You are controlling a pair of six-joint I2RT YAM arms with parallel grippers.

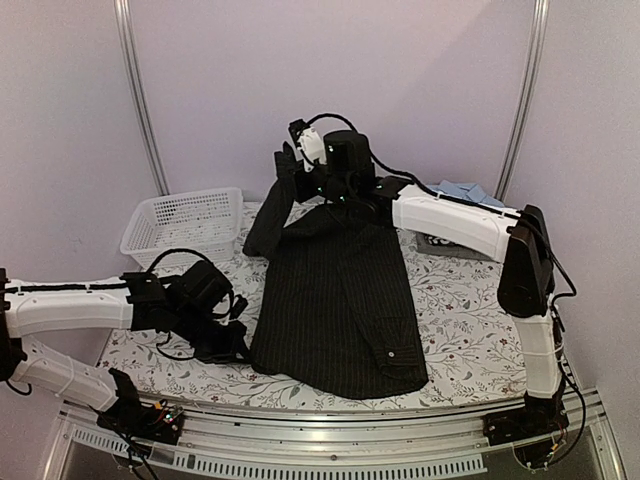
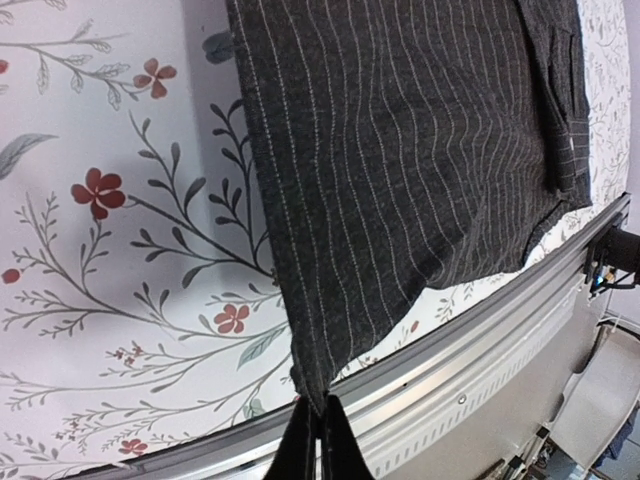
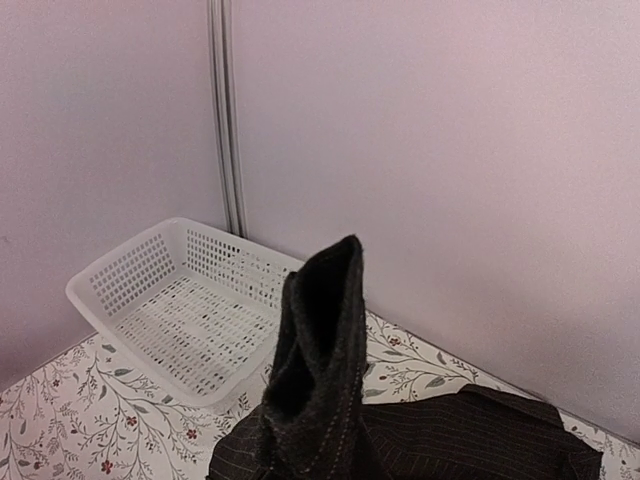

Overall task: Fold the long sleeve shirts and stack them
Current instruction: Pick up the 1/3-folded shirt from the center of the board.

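Note:
The black pinstriped shirt (image 1: pixel 340 300) lies spread on the floral table, collar end far, hem near. My left gripper (image 1: pixel 238 340) is shut on its near left hem corner at the table's front edge; in the left wrist view the fingers (image 2: pixel 300 450) pinch the cloth (image 2: pixel 400 150). My right gripper (image 1: pixel 300 165) holds a far left part of the shirt lifted above the table. In the right wrist view the raised black cloth (image 3: pixel 320 380) hides the fingers. The light blue shirt (image 1: pixel 460 192) lies at the back right behind the right arm.
A white mesh basket (image 1: pixel 185 222) stands at the back left, also in the right wrist view (image 3: pixel 170 310). The metal front rail (image 2: pixel 480 350) runs just past the left gripper. Walls enclose the back and sides.

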